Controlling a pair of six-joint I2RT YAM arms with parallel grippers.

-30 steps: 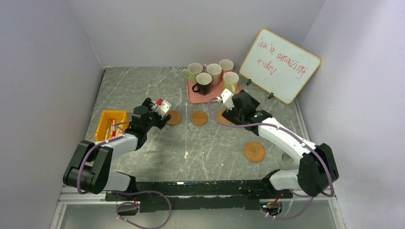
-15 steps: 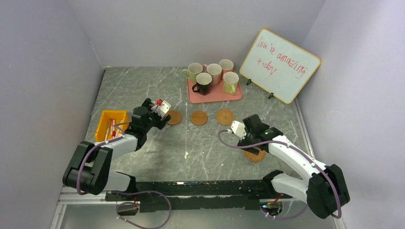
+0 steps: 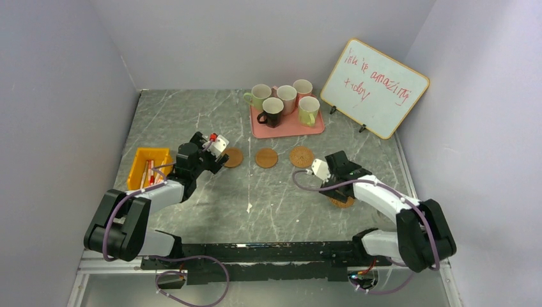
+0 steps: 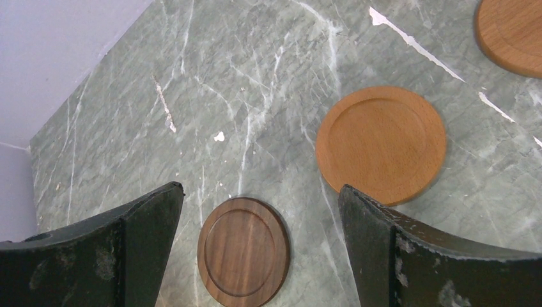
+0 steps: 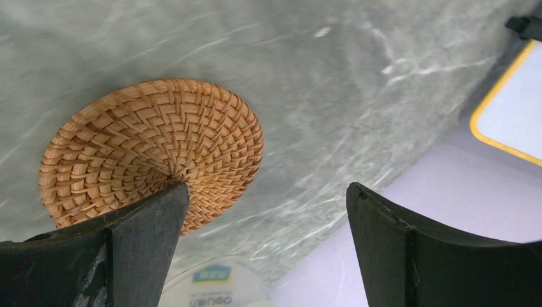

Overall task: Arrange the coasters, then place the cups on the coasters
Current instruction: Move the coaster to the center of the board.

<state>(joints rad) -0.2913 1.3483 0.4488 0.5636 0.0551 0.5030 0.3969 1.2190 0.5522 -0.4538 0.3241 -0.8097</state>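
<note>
- The flat round woven tan coaster [image 5: 153, 144] lies on the grey tabletop [image 5: 307, 96], partly under the right claw [image 5: 262, 192], which is spread wide and empty.
- It is judged light and stiff, and is best pinched at its rim.

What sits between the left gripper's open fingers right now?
The dark brown coaster, lying flat, clear of both fingers of the left gripper. Left wrist view shows it.

Cups [image 3: 286, 99] stand on the rear tray [image 3: 291, 129], coasters [image 3: 266, 157] in a row before it, a bin [image 3: 133, 169] far left.
</note>
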